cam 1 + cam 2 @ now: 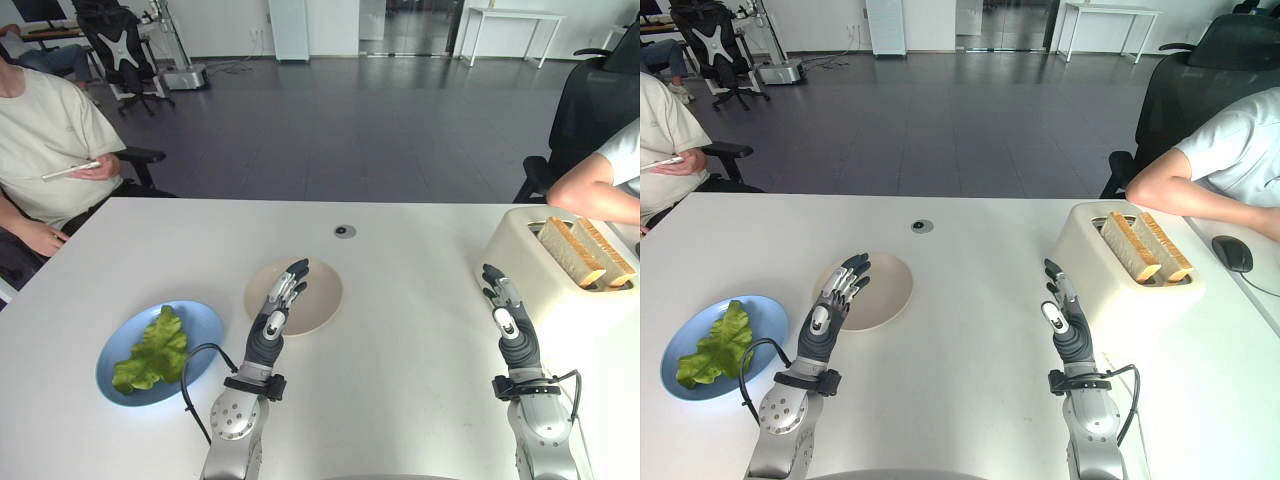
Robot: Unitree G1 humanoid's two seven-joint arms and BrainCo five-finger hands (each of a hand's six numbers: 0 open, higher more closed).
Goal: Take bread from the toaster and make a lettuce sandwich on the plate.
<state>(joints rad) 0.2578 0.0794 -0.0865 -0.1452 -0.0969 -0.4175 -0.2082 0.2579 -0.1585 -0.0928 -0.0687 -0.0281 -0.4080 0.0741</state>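
Note:
A cream toaster [520, 262] stands at the right of the white table with two bread slices [585, 253] sticking out of its slots. A beige plate [315, 297] lies bare near the table's middle. A green lettuce leaf [152, 350] rests on a blue plate [205, 322] at the left. My left hand [274, 318] is held upright over the near left edge of the beige plate, fingers extended, holding nothing. My right hand [508, 318] stands open just in front of the toaster's left end, apart from it.
A small round grommet [345, 231] sits in the table behind the beige plate. A computer mouse [1232, 253] lies right of the toaster. One seated person is at the table's left edge; another's arm leans behind the toaster.

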